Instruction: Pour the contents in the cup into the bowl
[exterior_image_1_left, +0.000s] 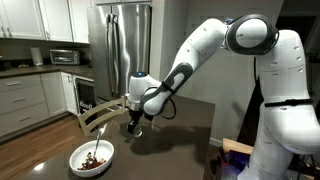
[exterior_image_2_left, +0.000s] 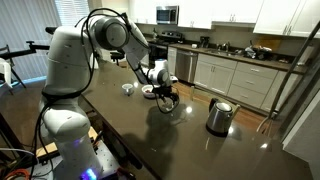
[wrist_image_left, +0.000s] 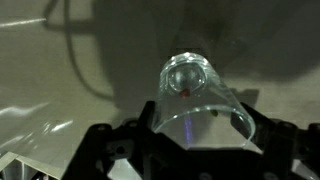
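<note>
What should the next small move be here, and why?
Probably lift the end effector up and away from the small clear glass tumbler on the dark table: it looks nearly empty, and dark brown bits already lie in the wide white bowl.

No text, label, brand or number is legible — none on any surface.

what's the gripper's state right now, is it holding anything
gripper: opening, releasing the clear glass cup
</note>
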